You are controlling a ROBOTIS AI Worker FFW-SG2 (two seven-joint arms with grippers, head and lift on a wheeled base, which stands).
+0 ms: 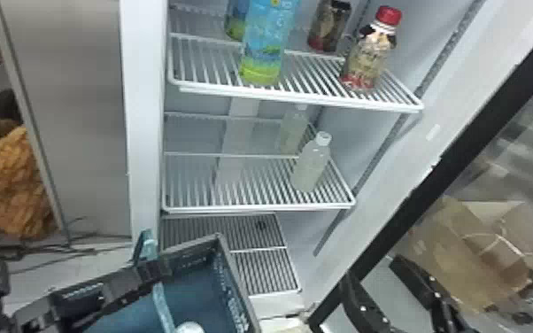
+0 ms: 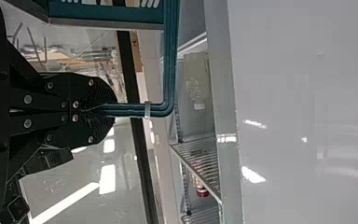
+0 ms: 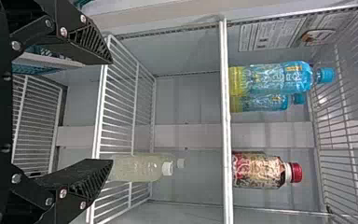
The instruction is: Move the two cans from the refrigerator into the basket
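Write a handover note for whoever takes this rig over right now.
Left gripper: shut on the handle of the basket.
Right gripper: open, empty, facing the fridge shelves.
Job's things: a pale round thing in the basket may be a can; too cut off to tell. Bottles stand on the shelves.
Done: basket held at the fridge; at most one can seems loaded, unconfirmed.
Left: probably check the basket, then load whatever can remains.
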